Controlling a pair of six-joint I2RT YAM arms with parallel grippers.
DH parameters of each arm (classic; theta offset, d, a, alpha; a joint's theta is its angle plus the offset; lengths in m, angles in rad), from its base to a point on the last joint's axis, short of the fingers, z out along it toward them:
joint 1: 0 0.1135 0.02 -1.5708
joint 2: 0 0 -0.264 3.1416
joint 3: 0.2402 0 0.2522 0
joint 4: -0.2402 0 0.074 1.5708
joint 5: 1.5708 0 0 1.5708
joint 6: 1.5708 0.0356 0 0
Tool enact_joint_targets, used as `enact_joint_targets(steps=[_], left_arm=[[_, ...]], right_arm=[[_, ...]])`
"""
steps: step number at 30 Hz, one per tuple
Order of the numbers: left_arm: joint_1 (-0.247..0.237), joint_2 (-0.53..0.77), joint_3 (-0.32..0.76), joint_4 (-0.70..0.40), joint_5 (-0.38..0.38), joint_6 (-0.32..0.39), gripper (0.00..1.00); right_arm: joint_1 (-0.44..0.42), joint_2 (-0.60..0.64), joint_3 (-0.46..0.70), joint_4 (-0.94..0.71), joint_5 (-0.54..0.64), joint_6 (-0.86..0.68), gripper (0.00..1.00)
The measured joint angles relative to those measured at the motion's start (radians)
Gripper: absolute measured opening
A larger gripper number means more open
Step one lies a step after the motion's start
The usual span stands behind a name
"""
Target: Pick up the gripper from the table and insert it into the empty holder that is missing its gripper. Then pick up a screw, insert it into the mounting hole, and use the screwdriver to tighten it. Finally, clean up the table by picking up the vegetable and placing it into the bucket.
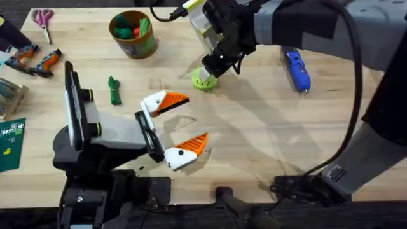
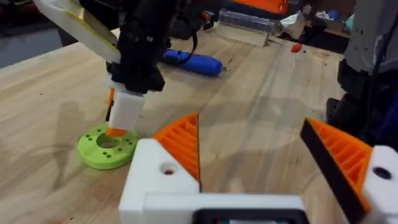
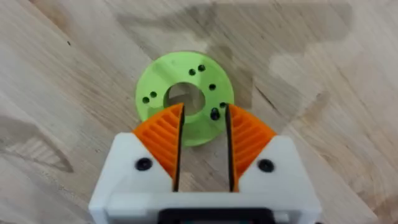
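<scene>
The right gripper (image 3: 202,146) hangs straight down over the bright green ring (image 3: 185,96), its two orange ribbed pads (image 3: 163,134) a narrow gap apart, nothing between them, their tips at the ring's surface beside its centre hole. In the overhead view this ring (image 1: 203,79) lies at the far middle of the wooden table (image 1: 254,140), with the right arm reaching in from the right.

The left gripper (image 1: 181,124) rests low over the near middle of the table, its white blocks tipped with orange wedges spread wide and holding nothing. From its wrist view both orange pads (image 2: 181,146) show, far apart.

The vegetable (image 1: 114,90), dark green and knobbly, lies on the table left of the ring and just beyond the left arm. The bucket (image 1: 132,34) stands at the far left-centre, upright, with green and red toy food inside. The screwdriver (image 1: 296,69), blue, lies flat at the far right, metal tip pointing toward the near edge. Pink-handled scissors (image 1: 43,19) lie at the far left corner.
</scene>
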State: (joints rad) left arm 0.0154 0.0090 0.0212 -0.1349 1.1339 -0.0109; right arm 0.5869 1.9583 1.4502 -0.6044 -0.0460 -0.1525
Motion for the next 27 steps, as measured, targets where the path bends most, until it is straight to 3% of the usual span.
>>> enact_joint_targets(steps=[27], left_arm=[[0.000, 0.000, 0.000, 0.000, 0.000, 0.000, 0.976]], right_arm=[[0.000, 0.000, 0.000, -0.010, 0.000, 0.002, 0.302]])
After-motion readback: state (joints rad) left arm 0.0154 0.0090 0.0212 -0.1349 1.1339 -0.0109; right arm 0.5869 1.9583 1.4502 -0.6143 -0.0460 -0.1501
